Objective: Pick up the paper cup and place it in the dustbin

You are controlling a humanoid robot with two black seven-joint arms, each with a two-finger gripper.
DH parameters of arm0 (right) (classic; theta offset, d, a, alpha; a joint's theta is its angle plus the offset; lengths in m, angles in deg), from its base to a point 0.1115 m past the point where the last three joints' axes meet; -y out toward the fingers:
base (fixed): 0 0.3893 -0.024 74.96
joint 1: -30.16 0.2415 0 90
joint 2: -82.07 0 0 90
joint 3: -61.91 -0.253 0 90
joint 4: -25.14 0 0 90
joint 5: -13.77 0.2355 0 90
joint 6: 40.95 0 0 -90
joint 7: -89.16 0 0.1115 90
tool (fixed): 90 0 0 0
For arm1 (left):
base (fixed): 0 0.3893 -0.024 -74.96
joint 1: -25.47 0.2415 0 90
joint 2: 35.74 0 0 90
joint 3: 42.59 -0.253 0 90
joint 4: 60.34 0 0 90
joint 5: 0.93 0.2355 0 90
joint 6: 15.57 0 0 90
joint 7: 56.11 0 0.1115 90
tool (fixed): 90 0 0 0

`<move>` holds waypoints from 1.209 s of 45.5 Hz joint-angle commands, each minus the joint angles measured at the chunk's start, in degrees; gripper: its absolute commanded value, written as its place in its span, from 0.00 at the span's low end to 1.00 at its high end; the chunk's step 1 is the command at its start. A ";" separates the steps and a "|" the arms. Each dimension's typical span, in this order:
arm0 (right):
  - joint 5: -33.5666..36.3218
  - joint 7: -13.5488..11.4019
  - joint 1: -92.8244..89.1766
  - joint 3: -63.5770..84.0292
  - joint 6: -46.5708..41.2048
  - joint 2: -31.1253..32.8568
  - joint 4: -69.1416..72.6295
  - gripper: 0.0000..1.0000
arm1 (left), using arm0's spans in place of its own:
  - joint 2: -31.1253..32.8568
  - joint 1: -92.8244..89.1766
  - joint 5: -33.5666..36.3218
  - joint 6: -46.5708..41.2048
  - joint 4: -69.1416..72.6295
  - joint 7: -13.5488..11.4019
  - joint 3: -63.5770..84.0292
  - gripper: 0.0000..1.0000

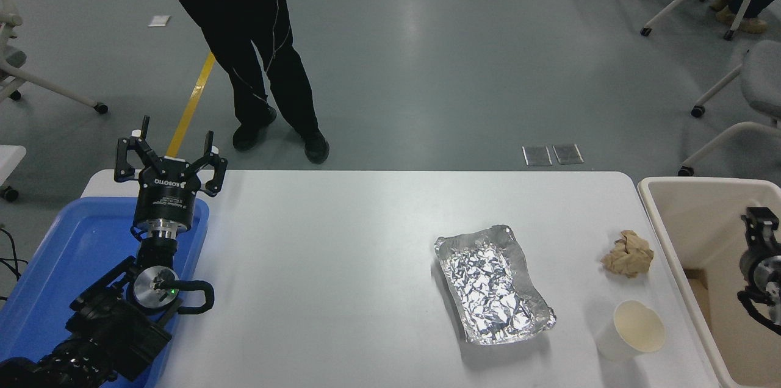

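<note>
The paper cup (631, 330) stands upright near the table's front right corner, white outside, its cream inside facing the camera. Right of it stands the dustbin (671, 241), a large beige bin beside the table's right edge. My right gripper (759, 226) shows only in part at the picture's right edge, over the bin's inside, well apart from the cup. My left gripper (174, 141) is parked at the far left above the blue tray, open and holding nothing.
A crinkled foil tray (494, 284) sits left of the cup, and a crumpled brown paper ball (627, 254) lies behind it. A blue tray (61, 241) is at the left. A person (256, 40) stands beyond the table's far edge. Wheeled chairs (732, 101) stand at the back right.
</note>
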 commanded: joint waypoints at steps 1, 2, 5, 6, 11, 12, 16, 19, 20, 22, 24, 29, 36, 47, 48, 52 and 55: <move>-10.22 -0.03 22.62 21.07 -4.83 8.53 17.25 1.00 | -0.01 0.00 0.09 0.11 0.00 0.00 -0.01 0.99; -11.18 -0.03 24.99 22.39 -6.06 9.06 19.10 1.00 | -0.01 -0.09 0.09 0.03 0.00 0.00 -0.01 0.99; -13.30 -0.03 31.06 25.82 -9.57 10.03 23.85 1.00 | 0.08 -0.09 0.09 0.11 0.00 0.00 -0.01 0.99; -13.83 -0.03 33.08 26.96 -10.89 10.12 25.08 1.00 | -0.01 -0.09 0.09 0.11 0.00 0.00 -0.01 0.99; -15.59 -0.03 43.19 36.00 -17.48 9.51 29.48 1.00 | -0.01 -0.09 0.09 0.11 0.00 0.00 -0.01 0.99; -15.68 -0.03 45.47 38.20 -18.45 9.33 30.97 1.00 | -0.01 -0.09 0.09 0.11 0.00 0.00 -0.01 0.99; -16.64 0.06 55.92 46.38 -21.18 8.89 38.96 1.00 | -0.01 -0.09 0.09 0.11 0.00 0.00 -0.01 0.99; -16.73 0.06 64.98 51.92 -23.11 7.40 45.82 1.00 | -0.01 -0.18 0.09 0.11 0.00 0.00 -0.01 0.99; -16.73 0.06 67.70 53.59 -23.99 6.61 47.93 1.00 | -0.01 -0.18 0.01 0.11 0.00 0.00 -0.01 0.99; -16.64 0.06 72.81 56.58 -26.10 4.77 51.80 1.00 | -0.01 -0.18 0.09 0.11 0.00 0.00 -0.01 0.99; -16.56 0.06 77.55 58.95 -28.64 2.49 55.58 1.00 | -0.01 -0.09 0.01 0.11 0.00 0.00 -0.01 0.99; -15.33 0.06 88.72 63.18 -37.43 -4.11 64.02 1.00 | -0.01 -0.09 0.09 0.11 0.00 0.00 -0.01 0.99; -12.34 0.06 97.78 63.80 -47.89 -8.42 66.85 1.00 | -0.01 -0.09 0.09 0.11 0.00 0.00 -0.01 0.99; -12.60 -0.12 104.56 61.08 -48.17 -9.39 66.85 1.00 | -0.09 -0.09 0.01 0.03 0.00 0.00 -0.01 0.99; -12.60 -0.38 104.56 60.81 -48.17 -9.48 66.85 1.00 | -0.10 -0.09 0.01 0.03 0.00 0.00 -0.01 0.99; -12.86 -0.56 104.56 60.90 -48.17 -9.74 66.93 1.00 | -0.09 -0.09 0.01 0.03 0.00 0.00 -0.01 0.99; -12.86 -0.64 104.03 60.99 -48.17 -10.00 67.02 1.00 | -0.01 -0.09 0.01 0.03 0.00 0.00 -0.01 0.99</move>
